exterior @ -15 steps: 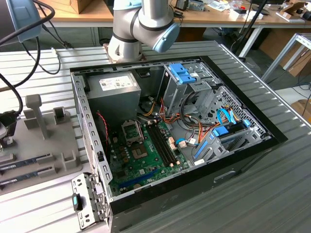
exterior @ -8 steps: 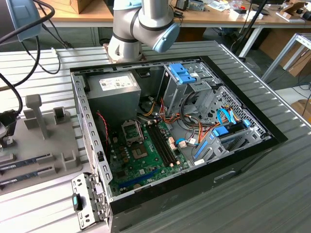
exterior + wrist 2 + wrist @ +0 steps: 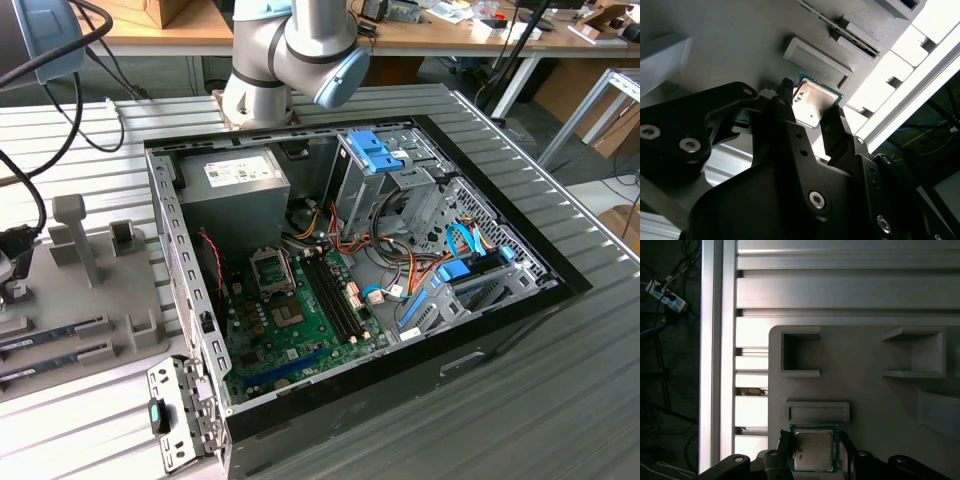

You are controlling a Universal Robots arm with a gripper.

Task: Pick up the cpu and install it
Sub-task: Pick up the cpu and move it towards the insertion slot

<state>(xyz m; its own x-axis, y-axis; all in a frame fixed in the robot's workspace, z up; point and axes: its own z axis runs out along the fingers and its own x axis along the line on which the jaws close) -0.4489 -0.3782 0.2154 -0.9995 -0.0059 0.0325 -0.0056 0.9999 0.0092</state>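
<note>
In the first wrist view, grips the cpu [image 3: 813,450] by two opposite edges, metal top showing, fingers of the gripper [image 3: 814,455] closed snug on it. Holds it over the grey fixture tray [image 3: 875,405], just beside a raised rectangular block [image 3: 817,411].

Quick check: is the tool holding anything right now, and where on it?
The tool grips the cpu by two opposite edges, its metal top bare. Whether it is clear of the grey holder cannot be told.
</note>
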